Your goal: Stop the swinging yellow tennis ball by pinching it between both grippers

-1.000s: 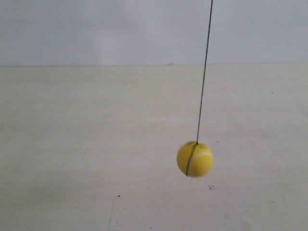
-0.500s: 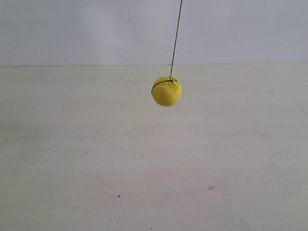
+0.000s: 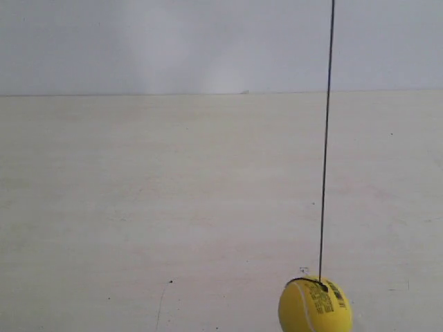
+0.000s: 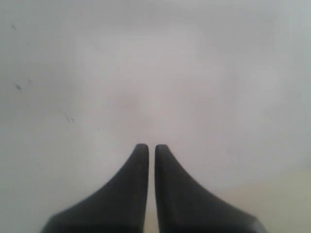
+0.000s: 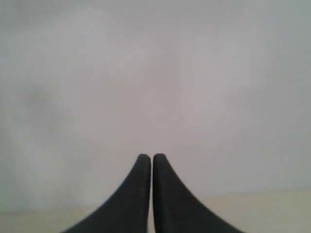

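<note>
The yellow tennis ball (image 3: 315, 306) hangs low at the bottom right of the exterior view, partly cut by the frame edge, its black print facing the camera. Its thin dark string (image 3: 325, 138) runs almost straight up out of the frame. No arm shows in the exterior view. In the left wrist view my left gripper (image 4: 147, 147) is shut, its black tapered fingers nearly touching, with nothing between them. My right gripper (image 5: 146, 157) is likewise shut and holds nothing. The ball appears in neither wrist view.
A pale wooden table (image 3: 138, 207) fills the exterior view, with a light wall (image 3: 138, 41) behind it. Small dark specks (image 3: 170, 281) mark the tabletop. Both wrist views face blurred pale surfaces.
The ball swung from the lower right up to the far centre, and is now back at the bottom right, closer to the camera and larger.
</note>
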Robot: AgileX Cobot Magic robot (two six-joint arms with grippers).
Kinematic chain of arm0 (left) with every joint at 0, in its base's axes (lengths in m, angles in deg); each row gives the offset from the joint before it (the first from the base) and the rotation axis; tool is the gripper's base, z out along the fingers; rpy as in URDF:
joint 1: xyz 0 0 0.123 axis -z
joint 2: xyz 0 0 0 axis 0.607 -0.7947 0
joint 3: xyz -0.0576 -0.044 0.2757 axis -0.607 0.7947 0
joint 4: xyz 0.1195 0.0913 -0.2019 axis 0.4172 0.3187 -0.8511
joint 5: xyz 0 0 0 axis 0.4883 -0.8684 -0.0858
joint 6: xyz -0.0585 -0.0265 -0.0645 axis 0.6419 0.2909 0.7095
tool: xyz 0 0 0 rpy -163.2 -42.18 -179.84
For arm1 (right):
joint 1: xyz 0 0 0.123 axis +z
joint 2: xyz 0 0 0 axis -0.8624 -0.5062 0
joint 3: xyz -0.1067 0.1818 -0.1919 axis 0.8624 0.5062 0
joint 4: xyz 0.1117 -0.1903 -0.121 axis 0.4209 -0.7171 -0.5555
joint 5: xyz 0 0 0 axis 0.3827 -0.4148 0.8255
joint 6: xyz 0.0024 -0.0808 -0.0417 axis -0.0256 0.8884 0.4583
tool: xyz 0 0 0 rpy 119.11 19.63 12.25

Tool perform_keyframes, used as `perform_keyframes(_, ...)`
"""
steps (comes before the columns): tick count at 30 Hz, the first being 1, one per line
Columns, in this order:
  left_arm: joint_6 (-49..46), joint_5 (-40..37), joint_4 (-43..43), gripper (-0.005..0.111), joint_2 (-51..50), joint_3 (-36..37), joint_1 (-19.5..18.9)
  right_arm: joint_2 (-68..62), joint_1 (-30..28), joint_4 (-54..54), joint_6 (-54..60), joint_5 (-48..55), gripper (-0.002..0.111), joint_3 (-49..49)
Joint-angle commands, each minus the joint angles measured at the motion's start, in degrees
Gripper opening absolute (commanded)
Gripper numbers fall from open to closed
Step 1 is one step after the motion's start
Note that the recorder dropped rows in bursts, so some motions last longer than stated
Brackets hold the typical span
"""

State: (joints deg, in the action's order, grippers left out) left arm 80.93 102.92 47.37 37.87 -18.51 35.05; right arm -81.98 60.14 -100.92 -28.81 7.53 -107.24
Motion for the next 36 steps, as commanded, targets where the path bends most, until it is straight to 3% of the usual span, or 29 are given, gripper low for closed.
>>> perform_keyframes(1,9.84,6.09,16.83,0.005,-9.58,-1.54,0.31,-9.95,0.01,-9.22,-4.16,0.98,0.000,-0.34)
perform_keyframes(11,6.27,10.37,24.29,0.005,-25.82,-1.61,0.31,-27.12,0.01,-38.62,-15.95,-12.19,0.000,-0.34)
perform_keyframes(27,-1.17,22.11,30.92,0.005,-42.85,-1.61,0.31,-33.85,0.01,-54.21,-21.04,-19.50,0.000,-0.34)
perform_keyframes(36,-6.62,28.44,31.20,0.005,-48.42,-2.13,0.31,-42.51,0.01,-55.16,-15.37,-24.74,0.000,-0.34)
